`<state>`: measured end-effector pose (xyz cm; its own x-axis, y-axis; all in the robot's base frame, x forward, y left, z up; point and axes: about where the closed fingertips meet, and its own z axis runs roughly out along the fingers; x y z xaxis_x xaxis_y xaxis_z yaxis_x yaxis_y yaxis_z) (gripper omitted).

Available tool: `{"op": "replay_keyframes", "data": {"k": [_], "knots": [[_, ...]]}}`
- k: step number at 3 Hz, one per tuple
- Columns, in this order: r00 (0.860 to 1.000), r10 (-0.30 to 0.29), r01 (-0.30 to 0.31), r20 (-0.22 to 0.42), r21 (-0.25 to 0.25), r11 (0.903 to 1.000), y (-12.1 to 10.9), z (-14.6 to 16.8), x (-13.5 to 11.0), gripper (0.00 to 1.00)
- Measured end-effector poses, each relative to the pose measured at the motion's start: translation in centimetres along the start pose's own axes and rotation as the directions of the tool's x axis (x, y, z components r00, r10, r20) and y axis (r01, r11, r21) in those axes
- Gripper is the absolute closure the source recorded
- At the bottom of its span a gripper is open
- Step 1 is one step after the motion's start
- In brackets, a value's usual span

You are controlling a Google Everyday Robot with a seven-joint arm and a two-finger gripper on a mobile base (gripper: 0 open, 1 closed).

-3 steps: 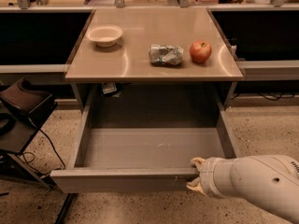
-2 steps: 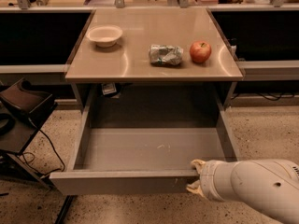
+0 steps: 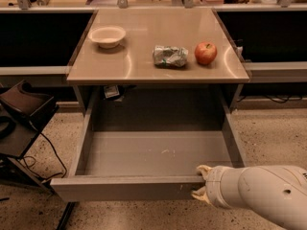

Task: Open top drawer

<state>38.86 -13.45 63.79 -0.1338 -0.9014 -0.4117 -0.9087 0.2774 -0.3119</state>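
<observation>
The tan table (image 3: pixel 144 66) fills the middle of the room. Under its front edge the top drawer (image 3: pixel 129 188) stands pulled far out. The gripper (image 3: pixel 198 181) clamps the drawer front's right end. On the surface sit a bowl (image 3: pixel 107 36) back-left, a crumpled packet (image 3: pixel 170 56) centre-right, and an apple (image 3: pixel 205 53) near the right edge.

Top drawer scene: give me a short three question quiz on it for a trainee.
1. True or false: the top drawer is shut.
2. What lies between the bowl and the apple on the table top? A: crumpled bag; B: can; C: sponge.
3. Fill in: the gripper is at the drawer's front panel, near its ____ end in the camera view.
Key: 1 false; 2 A; 3 right.
</observation>
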Motion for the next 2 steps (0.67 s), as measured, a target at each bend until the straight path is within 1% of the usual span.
{"op": "replay_keyframes", "data": {"k": [1, 2], "knots": [[1.000, 0.002, -0.002, 0.010, -0.003, 1.0000, 0.68, 0.01, -0.11, 1.00], [1.000, 0.002, -0.002, 0.010, -0.003, 1.0000, 0.65, -0.11, -0.17, 1.00]]}}
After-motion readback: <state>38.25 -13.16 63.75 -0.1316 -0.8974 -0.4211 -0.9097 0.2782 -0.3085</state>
